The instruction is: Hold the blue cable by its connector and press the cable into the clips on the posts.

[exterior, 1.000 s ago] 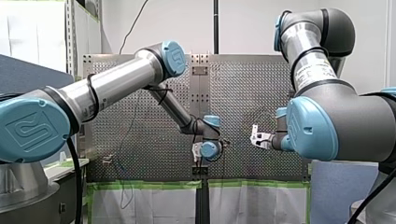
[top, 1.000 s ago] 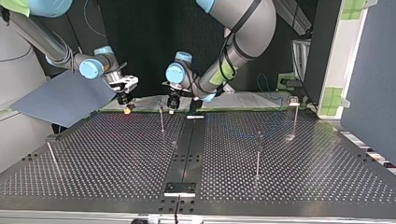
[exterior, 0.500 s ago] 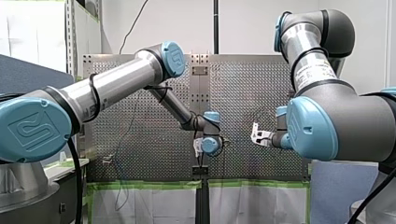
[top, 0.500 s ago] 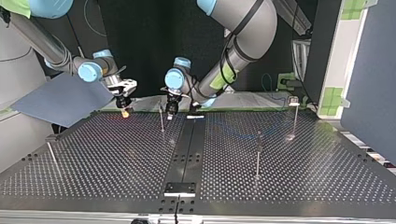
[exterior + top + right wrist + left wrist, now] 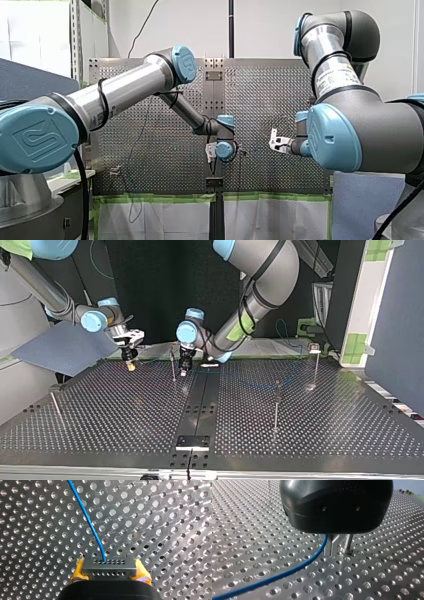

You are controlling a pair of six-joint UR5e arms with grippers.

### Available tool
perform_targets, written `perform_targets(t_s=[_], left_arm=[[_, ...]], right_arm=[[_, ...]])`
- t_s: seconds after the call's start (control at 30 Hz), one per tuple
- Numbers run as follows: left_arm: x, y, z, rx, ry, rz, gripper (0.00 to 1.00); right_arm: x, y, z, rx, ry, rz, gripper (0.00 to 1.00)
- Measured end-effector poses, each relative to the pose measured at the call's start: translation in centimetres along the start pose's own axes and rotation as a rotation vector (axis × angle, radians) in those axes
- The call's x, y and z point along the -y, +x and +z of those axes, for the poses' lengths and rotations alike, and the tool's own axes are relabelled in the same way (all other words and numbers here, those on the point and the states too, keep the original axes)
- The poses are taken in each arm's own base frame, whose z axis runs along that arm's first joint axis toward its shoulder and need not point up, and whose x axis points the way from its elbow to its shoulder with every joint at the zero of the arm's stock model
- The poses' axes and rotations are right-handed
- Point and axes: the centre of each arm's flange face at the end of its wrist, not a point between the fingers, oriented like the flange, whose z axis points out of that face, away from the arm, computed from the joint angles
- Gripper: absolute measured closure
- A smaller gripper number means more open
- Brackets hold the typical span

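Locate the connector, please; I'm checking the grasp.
Right wrist view: the connector sits between my right gripper's yellow-padded fingers, blue cable running ahead from it.

Desk: perforated metal, two panels joined by a dark centre strip. A small black plate lies on the strip at the top view's near edge.
Green tape: runs along the desk's edge in the front view, with white sheeting below it.
Blue-grey sheet: beyond the desk at the top view's left.
White pillar: at the top view's right, bearing green squares.
Blue partition: beside the pillar.
Black pole: upright, front view.
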Motion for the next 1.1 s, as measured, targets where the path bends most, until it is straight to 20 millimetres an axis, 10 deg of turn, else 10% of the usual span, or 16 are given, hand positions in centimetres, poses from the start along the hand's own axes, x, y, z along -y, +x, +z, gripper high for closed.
perform_targets(t_s=[0.3, 0.37, 0.47, 0.7, 0.83, 0.87, 1.1], left_arm=[[0.0, 0.1, -0.1, -0.014, -0.002, 0.024, 1.0], [0.0, 0.1, -0.2, -0.015, -0.002, 0.038, 0.6], [-0.1, 0.1, -0.2, -0.017, -0.009, 0.063, 0.45], [-0.2, 0.4, -0.8, -0.051, -0.039, 0.132, 0.49], [-0.4, 0.7, -1.1, -0.082, -0.036, 0.176, 0.21], [-0.4, 0.7, -1.1, -0.089, -0.034, 0.186, 0.0], [0.0, 1.2, -2.2, -0.135, -0.04, 0.258, 0.0]], right_arm=[[0.0, 0.0, 0.1, 0.002, 0.0, 0.001, 1.0], [0.0, 0.0, 0.1, 0.002, 0.0, 0.001, 1.0], [0.0, -0.1, 0.1, 0.003, 0.0, 0.002, 1.0], [0.1, -0.2, 0.0, 0.006, 0.002, 0.003, 1.0], [0.1, -0.3, -0.1, 0.018, -0.001, 0.005, 1.0], [0.1, -0.3, -0.1, 0.02, -0.002, 0.005, 1.0], [0.1, -0.5, -0.3, 0.038, -0.006, 0.012, 1.0]])
